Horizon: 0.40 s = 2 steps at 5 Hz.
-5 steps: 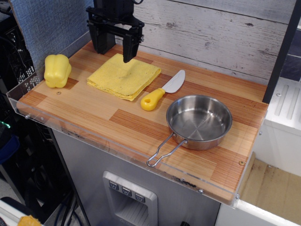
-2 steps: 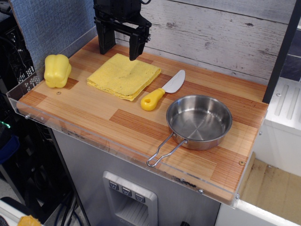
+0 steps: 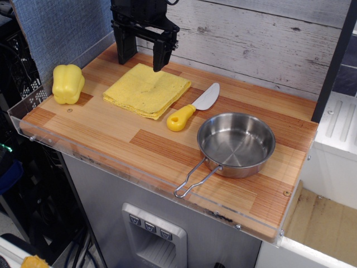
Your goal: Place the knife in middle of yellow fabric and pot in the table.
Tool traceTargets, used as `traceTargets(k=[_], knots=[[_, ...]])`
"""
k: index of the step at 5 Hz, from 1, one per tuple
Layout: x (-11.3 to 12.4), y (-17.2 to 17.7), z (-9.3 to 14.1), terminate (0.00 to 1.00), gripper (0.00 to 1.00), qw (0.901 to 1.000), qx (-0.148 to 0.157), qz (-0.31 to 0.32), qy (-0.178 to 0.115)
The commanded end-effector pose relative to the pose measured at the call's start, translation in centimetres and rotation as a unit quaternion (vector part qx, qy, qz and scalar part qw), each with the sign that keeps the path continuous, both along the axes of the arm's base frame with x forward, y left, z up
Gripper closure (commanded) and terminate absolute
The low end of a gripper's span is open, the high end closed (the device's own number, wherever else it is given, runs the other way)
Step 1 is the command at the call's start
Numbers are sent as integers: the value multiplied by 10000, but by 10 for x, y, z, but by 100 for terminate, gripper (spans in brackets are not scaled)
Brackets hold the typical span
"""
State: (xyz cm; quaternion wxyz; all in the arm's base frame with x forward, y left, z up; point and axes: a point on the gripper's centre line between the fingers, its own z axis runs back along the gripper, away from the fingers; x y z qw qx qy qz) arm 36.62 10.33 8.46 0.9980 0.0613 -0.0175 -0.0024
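Note:
The knife (image 3: 193, 107) has a white blade and a yellow handle. It lies flat on the wooden table (image 3: 111, 139) between the yellow fabric (image 3: 146, 89) and the steel pot (image 3: 236, 144). The fabric is a folded square at the back left. The pot stands at the front right with its wire handle pointing to the front edge. My black gripper (image 3: 142, 60) hangs open and empty above the far edge of the fabric, apart from the knife.
A yellow toy bell pepper (image 3: 67, 83) stands at the table's left end. A clear acrylic rim (image 3: 128, 170) runs along the front and left edges. A grey plank wall (image 3: 251, 39) stands behind the table.
My gripper has moved a little to the right over the fabric's far edge during the last second, then held still. The knife, fabric and pot have not moved.

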Motion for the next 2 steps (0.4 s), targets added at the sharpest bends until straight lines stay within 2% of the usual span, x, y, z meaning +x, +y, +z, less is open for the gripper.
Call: traceTargets(k=[1,2], knots=[[3,4,20,0,0,9995,90,-5,-294],[3,4,20,100,0,9995,90,-5,-294]])
